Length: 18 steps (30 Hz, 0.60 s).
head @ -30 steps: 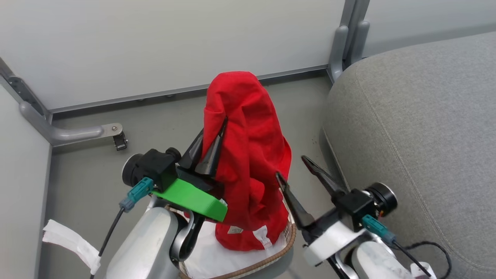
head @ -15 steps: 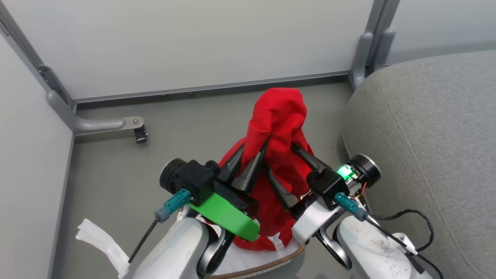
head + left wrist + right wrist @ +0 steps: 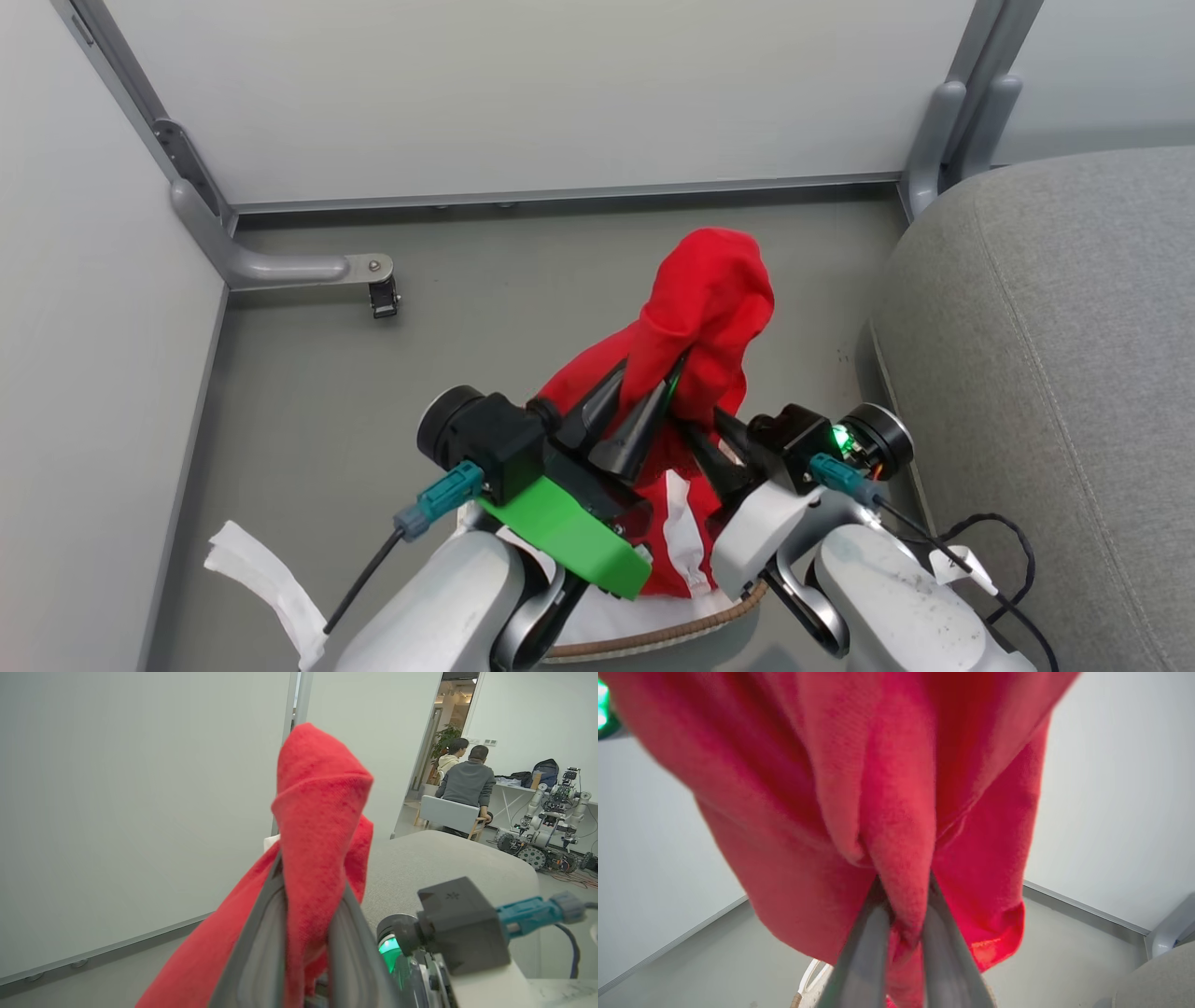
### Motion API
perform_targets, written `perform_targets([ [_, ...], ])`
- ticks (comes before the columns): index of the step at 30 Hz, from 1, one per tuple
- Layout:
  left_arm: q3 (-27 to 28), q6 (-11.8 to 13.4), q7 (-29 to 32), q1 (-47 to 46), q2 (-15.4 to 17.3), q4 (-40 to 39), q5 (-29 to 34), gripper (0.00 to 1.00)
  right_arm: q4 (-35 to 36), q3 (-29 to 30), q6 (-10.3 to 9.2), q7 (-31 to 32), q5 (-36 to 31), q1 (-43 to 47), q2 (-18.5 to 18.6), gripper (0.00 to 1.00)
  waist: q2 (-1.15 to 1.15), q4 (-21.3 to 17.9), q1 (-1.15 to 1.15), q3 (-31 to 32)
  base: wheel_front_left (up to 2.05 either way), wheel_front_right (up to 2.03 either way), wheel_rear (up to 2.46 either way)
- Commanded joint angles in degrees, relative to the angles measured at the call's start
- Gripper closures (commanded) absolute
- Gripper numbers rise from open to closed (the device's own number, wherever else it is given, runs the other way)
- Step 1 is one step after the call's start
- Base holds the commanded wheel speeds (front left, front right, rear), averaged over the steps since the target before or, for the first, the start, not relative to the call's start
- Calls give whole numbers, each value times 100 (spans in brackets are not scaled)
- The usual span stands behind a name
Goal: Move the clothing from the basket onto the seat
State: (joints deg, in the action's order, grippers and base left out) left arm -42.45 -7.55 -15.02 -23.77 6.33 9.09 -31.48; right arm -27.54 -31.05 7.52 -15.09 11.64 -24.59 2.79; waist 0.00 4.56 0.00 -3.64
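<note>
One basket [image 3: 653, 640] stood on the floor near the seat's [image 3: 1055, 373] left edge, holding a white liner [image 3: 597, 623], with the lower end of the red clothing [image 3: 709, 289] hanging down into it. The cloth rose as one bundle; whether it was one piece or two could not be told. Both grippers were clamped on it, the left gripper [image 3: 653, 366] high on a fold and the right gripper [image 3: 705, 434] just beside and lower.
</note>
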Motion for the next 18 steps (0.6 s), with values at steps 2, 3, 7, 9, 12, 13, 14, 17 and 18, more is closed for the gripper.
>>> perform_targets([
  [2,99,11,-22,-40,43,-69,-1,100,17,146,-7,-12,87,-50,29,100,0,-25,0,-66,0,0,0],
  [3,128,11,-22,-36,54,-80,15,100,31,210,-7,-12,117,-28,29,100,0,-44,0,-77,0,0,0],
  [7,348,11,-24,115,87,-112,118,56,122,334,-7,-11,198,102,33,100,0,-269,0,-106,0,0,0],
  [9,419,11,-20,179,118,-76,157,0,205,398,-7,-11,175,133,38,100,0,-470,0,-141,0,0,0],
  [12,534,11,-21,253,177,-56,239,0,358,604,-7,-12,178,192,31,100,0,-890,0,-236,0,0,0],
  [13,563,11,-21,275,186,-50,255,0,400,653,-7,-12,192,214,29,100,0,-1015,0,-258,0,0,0],
  [14,573,11,-21,282,196,-46,275,0,445,728,-6,-12,198,246,19,100,0,-1170,0,-291,0,0,0],
  [17,617,11,-20,323,244,-24,355,0,588,816,-7,-12,246,320,25,100,0,-1618,0,-369,0,0,0],
  [18,616,11,-19,315,265,-11,387,0,636,872,-6,-12,271,347,25,100,0,-1786,0,-390,0,0,0],
])
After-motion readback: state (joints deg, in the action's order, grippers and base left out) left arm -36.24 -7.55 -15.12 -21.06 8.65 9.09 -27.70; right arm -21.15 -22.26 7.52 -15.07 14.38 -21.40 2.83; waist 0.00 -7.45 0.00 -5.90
